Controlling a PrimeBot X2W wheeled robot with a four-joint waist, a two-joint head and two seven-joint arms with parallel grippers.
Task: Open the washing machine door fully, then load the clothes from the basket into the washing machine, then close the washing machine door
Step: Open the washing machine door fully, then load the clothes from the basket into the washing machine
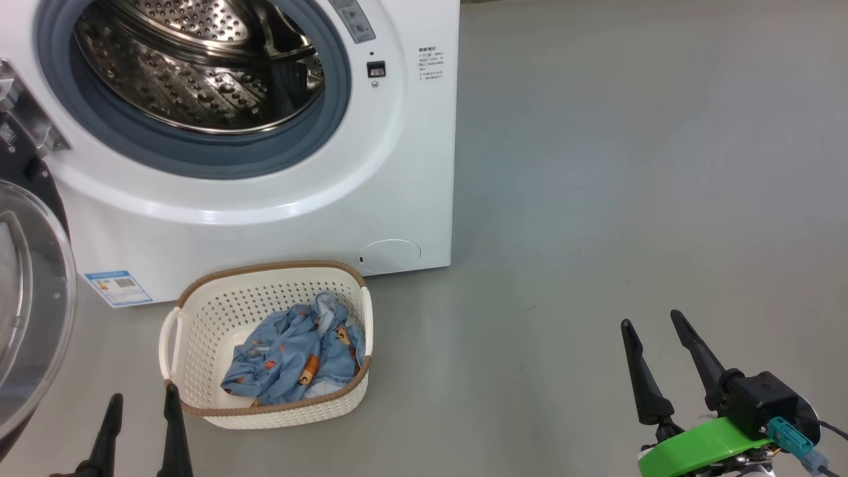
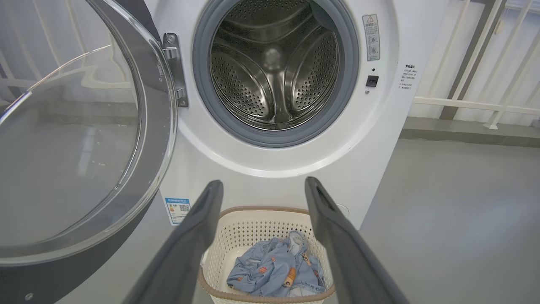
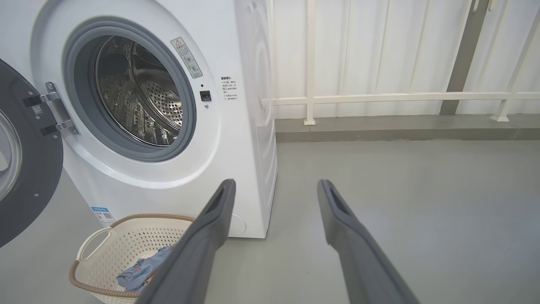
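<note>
The white washing machine (image 1: 371, 199) stands ahead with its steel drum (image 1: 199, 59) exposed. Its door (image 1: 33, 298) is swung wide to the left, black-rimmed with a clear glass bowl; the left wrist view shows the door (image 2: 76, 147) beside the drum (image 2: 274, 67). On the floor in front sits the cream basket (image 1: 199, 318) holding light blue printed clothes (image 1: 298, 358). My left gripper (image 1: 144, 399) is open, just left of and nearer than the basket. My right gripper (image 1: 652, 321) is open over bare floor, far right of the basket. In the right wrist view the basket (image 3: 109, 236) lies lower left.
Grey floor (image 1: 629, 165) stretches to the right of the machine. A white railing (image 3: 379, 99) and pale wall run behind it. A blue energy sticker (image 1: 118, 287) and a round flap (image 1: 391, 255) mark the machine's lower front.
</note>
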